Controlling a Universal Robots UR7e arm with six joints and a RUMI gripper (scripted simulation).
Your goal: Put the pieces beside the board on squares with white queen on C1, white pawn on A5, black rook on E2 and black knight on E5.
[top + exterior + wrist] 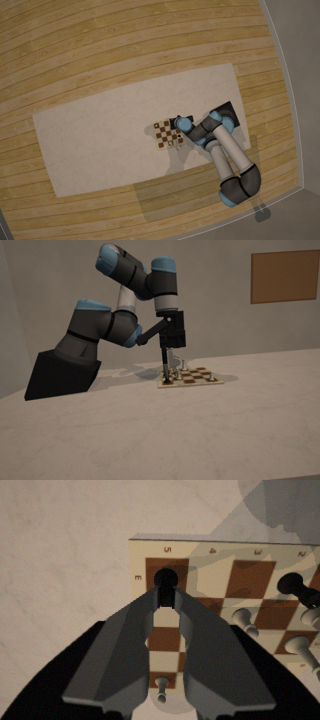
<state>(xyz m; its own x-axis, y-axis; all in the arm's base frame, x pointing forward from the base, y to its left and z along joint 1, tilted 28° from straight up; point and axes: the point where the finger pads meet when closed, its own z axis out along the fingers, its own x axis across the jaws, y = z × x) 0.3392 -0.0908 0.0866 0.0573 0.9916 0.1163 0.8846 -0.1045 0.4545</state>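
My gripper (165, 370) (165, 588) is shut on the black knight (167, 381) (166, 576). The knight is upright, with its base inside E5 in the wrist view, at or very close to the board surface; exact contact cannot be told. The chessboard (157, 149) (191, 386) (190, 547) lies under the gripper. The black rook (179, 135) (290, 583) stands on E2, partly hidden in the exterior view. The white queen (170, 143) (183, 365) (299, 646) stands on C1. The white pawn (156, 125) (211, 376) (161, 684) stands on A5.
A white piece (173, 133) (242, 616) stands on D3. Another white piece (178, 375) stands on D4, hidden by a finger in the wrist view. A further white piece (176, 142) (311, 617) stands on D1.
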